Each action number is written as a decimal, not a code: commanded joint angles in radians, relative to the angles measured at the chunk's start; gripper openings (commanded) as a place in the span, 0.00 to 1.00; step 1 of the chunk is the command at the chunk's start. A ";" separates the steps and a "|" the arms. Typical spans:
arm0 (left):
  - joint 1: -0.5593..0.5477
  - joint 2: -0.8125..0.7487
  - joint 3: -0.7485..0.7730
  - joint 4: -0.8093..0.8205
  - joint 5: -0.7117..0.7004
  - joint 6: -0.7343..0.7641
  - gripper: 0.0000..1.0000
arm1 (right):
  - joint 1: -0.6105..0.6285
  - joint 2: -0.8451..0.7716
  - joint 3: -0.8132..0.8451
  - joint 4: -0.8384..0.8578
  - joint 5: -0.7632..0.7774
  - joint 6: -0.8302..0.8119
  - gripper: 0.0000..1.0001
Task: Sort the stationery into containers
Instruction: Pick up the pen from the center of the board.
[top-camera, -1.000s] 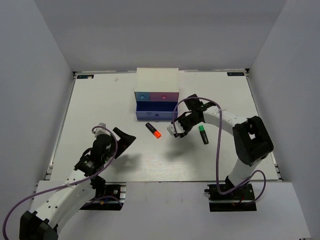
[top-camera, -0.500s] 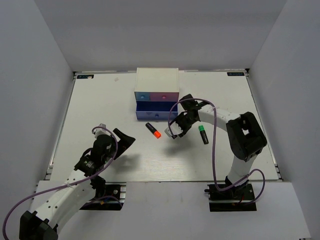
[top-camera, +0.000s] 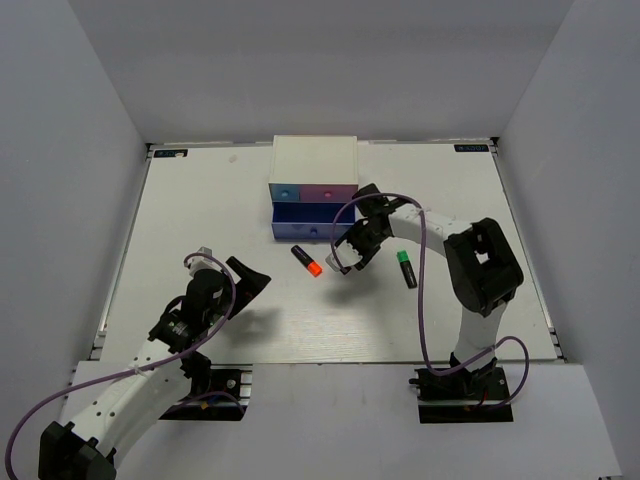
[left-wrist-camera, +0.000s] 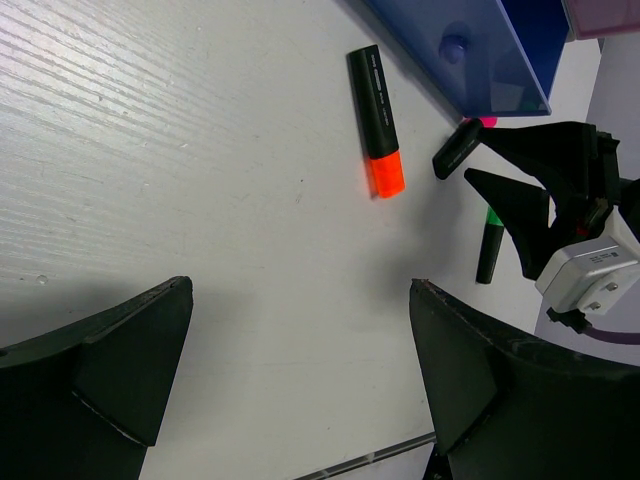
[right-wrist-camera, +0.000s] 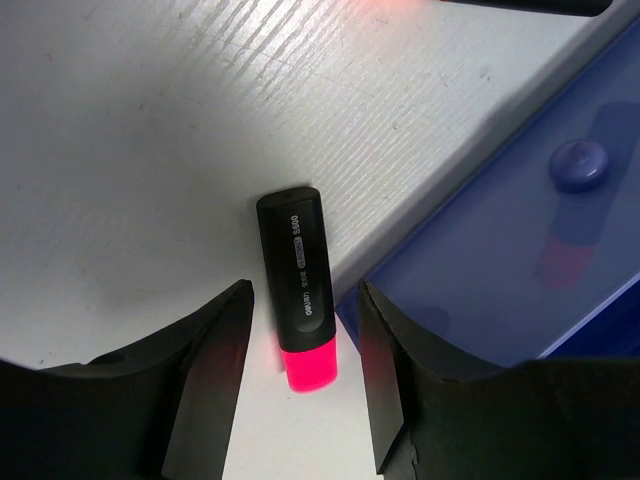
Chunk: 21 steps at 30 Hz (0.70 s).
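Observation:
The pink-capped marker lies on the table against the corner of the pulled-out wide blue-purple drawer. My right gripper is open and straddles it, with a small gap on each side. In the top view the right gripper is just in front of that drawer. The orange-capped marker lies to its left and the green-capped marker to its right. My left gripper is open and empty over bare table. The stapler-like piece and the silver-purple block are out of view.
The white mini cabinet stands at the back centre, with the small blue drawer and pink drawer shut. The left wrist view shows the orange marker, green marker and right gripper. White walls surround the table.
My right gripper has moved a little left and toward the cabinet, coming down around the pink-capped marker. The left arm and the other markers have not moved.

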 joint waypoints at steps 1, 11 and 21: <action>0.003 -0.009 0.013 0.003 0.001 0.013 1.00 | 0.007 0.026 0.055 -0.062 0.015 -0.048 0.52; 0.003 0.000 0.013 0.003 0.001 0.013 1.00 | 0.014 0.075 0.074 -0.089 0.041 -0.039 0.52; 0.003 -0.009 0.013 0.003 0.001 0.022 1.00 | 0.037 0.116 0.135 -0.261 0.050 -0.015 0.47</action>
